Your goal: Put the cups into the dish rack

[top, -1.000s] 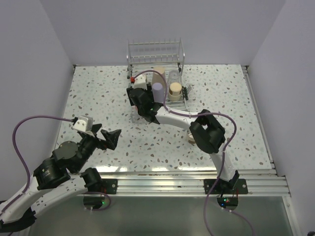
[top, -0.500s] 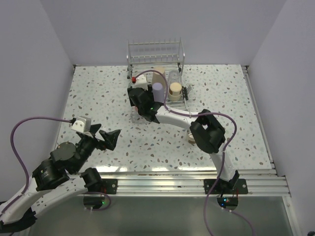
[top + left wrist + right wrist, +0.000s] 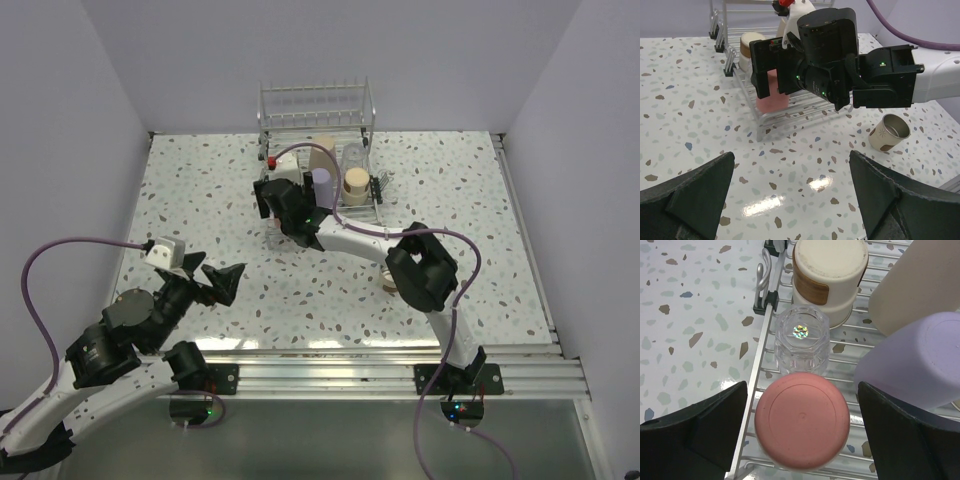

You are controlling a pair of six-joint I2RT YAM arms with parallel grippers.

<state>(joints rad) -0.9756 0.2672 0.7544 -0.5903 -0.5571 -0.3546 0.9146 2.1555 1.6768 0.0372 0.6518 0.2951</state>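
- Top view: the right gripper (image 3: 272,200) hangs over the dish rack's (image 3: 315,100) near-left corner. The left gripper (image 3: 222,277) hovers, spread wide and empty, over the table (image 3: 200,190).
- Left wrist view: a metallic cup (image 3: 889,133) lies on the table (still to load).
- Right wrist view: the jaws have just sprung apart, freeing the coral-pink cup (image 3: 801,420), upturned in the rack beside a clear cup (image 3: 801,340).

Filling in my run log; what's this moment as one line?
right hand: open around coral-pink cup, upside down in dish rack | left hand: open, empty | metallic cup: on table
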